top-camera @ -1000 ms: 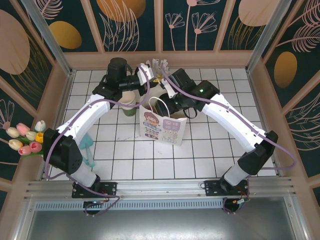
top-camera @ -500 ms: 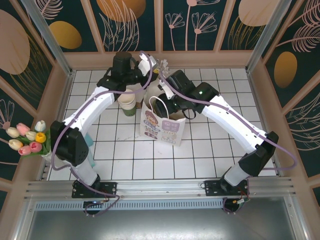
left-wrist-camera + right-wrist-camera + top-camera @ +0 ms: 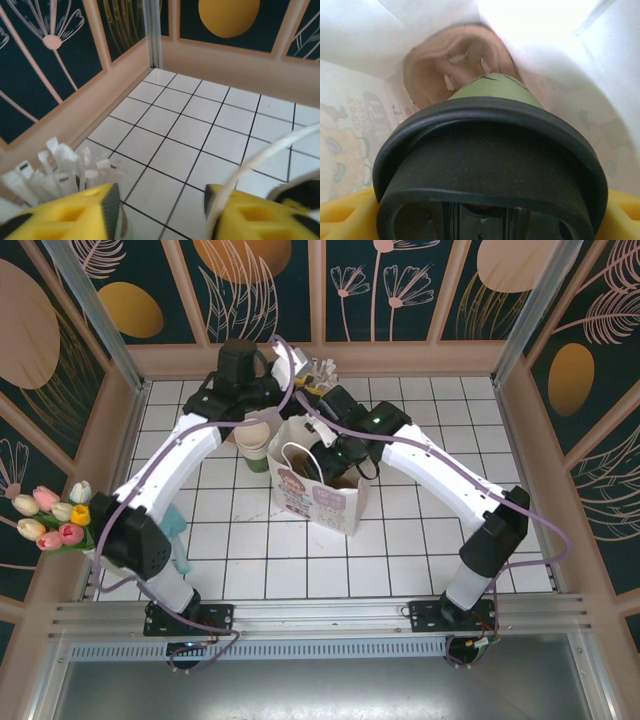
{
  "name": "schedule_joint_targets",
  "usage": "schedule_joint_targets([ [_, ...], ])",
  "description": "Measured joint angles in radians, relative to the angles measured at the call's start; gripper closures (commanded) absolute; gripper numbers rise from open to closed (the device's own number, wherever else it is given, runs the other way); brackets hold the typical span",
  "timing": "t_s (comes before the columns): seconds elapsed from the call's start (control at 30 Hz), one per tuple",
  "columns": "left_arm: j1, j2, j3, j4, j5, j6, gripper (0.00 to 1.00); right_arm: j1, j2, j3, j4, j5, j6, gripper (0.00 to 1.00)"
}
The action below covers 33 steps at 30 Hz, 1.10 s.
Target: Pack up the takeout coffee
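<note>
The takeout coffee [image 3: 490,165], a green cup with a dark round lid, is held off the bottom inside the white paper bag [image 3: 322,502]. My right gripper [image 3: 485,212] is shut on it, its yellow fingers [image 3: 350,215] on either side of the lid. From above, the right gripper [image 3: 336,454] reaches down into the bag's mouth, and the cup is hidden there. My left gripper [image 3: 161,202] hangs open over the tiled floor behind the bag. The bag's white cord handle [image 3: 270,150] runs past its right finger. From above, the left gripper [image 3: 292,372] is at the bag's far side.
A pale green cup of paper-wrapped sticks [image 3: 318,368] stands just behind the left gripper, its sticks [image 3: 65,165] beside the left finger. A stack of cream cups [image 3: 255,440] stands left of the bag. Tulips [image 3: 55,520] lie at the left wall. Walls enclose the tiled floor [image 3: 400,560].
My left gripper has gone from shut to open, letting the bag handle go. The bag has shifted slightly left and the right arm has reached further into it.
</note>
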Motion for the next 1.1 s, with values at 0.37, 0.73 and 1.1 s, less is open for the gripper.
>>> schedule_joint_targets([
  [0.37,0.000,-0.170,-0.054,-0.064,-0.402,-0.222,0.03,0.002,0.056,0.060,-0.064,-0.033,-0.041,0.38],
  [0.73,0.000,-0.161,-0.140,-0.197,-0.367,-0.345,0.14,0.002,0.120,0.073,-0.092,-0.042,-0.053,0.38],
  [1.1,0.003,-0.173,-0.206,-0.265,-0.331,-0.352,0.52,0.002,0.120,0.066,-0.095,-0.040,-0.049,0.39],
])
